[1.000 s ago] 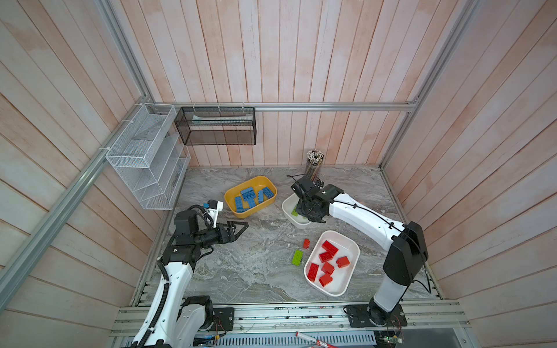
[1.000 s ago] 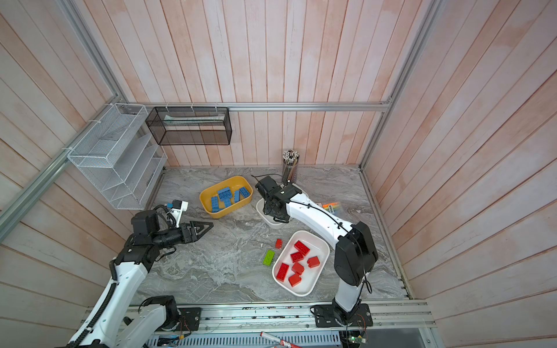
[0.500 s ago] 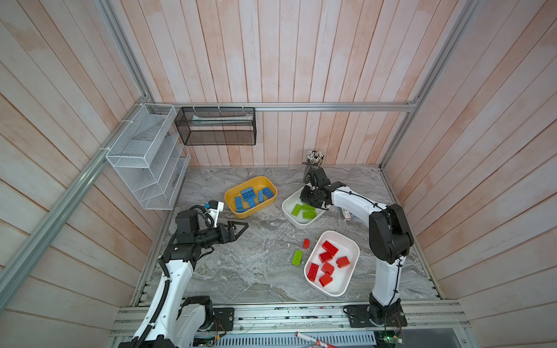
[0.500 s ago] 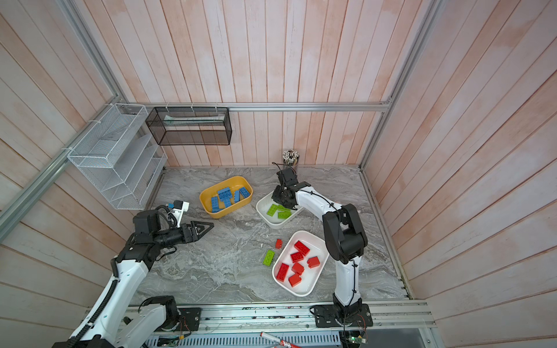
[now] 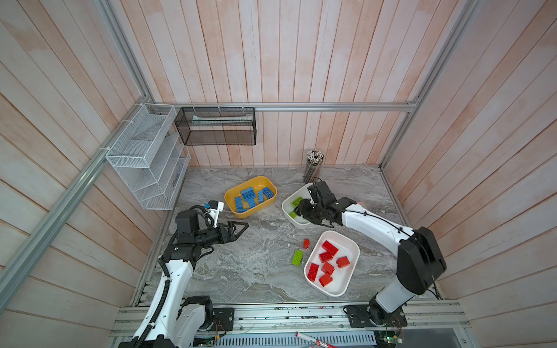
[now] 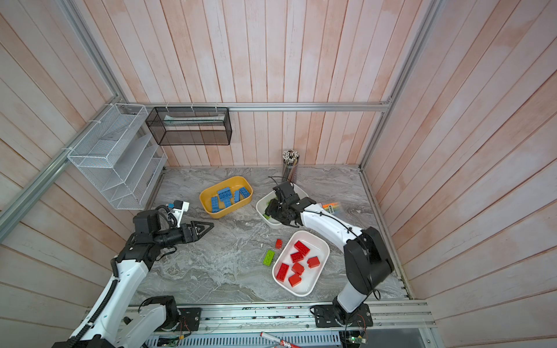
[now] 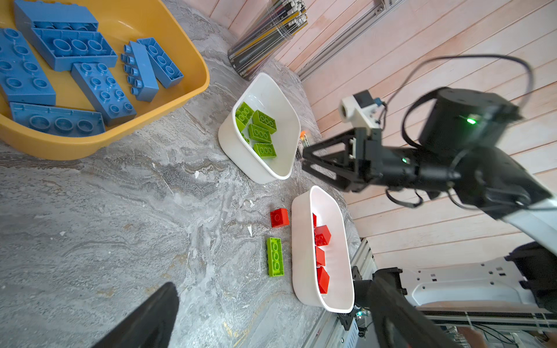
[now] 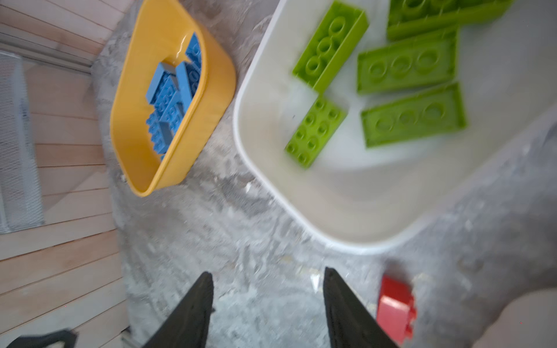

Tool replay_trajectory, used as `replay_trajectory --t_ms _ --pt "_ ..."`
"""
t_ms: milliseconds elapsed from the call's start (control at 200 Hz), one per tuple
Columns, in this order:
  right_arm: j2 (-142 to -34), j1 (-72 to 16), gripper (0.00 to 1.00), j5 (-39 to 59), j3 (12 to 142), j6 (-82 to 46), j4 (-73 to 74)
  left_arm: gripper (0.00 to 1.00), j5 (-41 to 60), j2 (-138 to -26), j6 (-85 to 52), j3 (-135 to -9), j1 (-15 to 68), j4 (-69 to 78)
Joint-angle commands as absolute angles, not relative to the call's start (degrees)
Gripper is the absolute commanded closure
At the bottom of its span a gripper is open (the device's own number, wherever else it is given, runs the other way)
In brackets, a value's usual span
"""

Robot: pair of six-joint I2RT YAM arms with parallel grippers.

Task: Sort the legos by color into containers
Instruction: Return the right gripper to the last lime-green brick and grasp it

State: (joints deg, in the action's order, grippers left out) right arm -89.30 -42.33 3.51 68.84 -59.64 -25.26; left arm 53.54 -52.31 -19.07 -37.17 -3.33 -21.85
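Note:
Blue legos fill the yellow container. Several green legos lie in a white container, and several red legos in another white container. One loose red lego and one loose green lego lie on the floor between them. My right gripper hangs over the near end of the green container, open, nothing between its fingers. My left gripper hovers open and empty at the left, pointing toward the loose legos.
A pencil cup stands at the back wall behind the green container. A pack of markers lies behind the right arm. A white wire rack and a black mesh rack hang on the walls.
My right gripper has gone from shut to open while its arm swung about over the green container. The left arm has not moved.

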Motion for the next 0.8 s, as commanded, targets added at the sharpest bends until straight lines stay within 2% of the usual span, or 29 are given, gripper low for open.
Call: replay_trajectory --t_ms 0,190,440,795 --pt "-87.3 -48.5 0.4 -2.4 65.8 -73.4 -35.6 0.0 53.9 -52.5 -18.3 -37.8 -3.5 -21.0" --pt "-91.3 -56.6 0.37 -4.5 65.8 -81.8 -42.8 0.0 54.1 -51.1 -18.7 -37.3 -3.5 -20.9" --pt "-101.1 -57.0 0.36 -6.5 70.4 -77.8 -47.2 0.0 53.1 -49.2 -18.1 -37.1 -3.5 -22.6" --pt "-106.9 -56.8 0.4 -5.7 71.1 -74.7 -46.4 0.0 53.1 -49.9 -17.8 -37.4 -3.5 -22.2"
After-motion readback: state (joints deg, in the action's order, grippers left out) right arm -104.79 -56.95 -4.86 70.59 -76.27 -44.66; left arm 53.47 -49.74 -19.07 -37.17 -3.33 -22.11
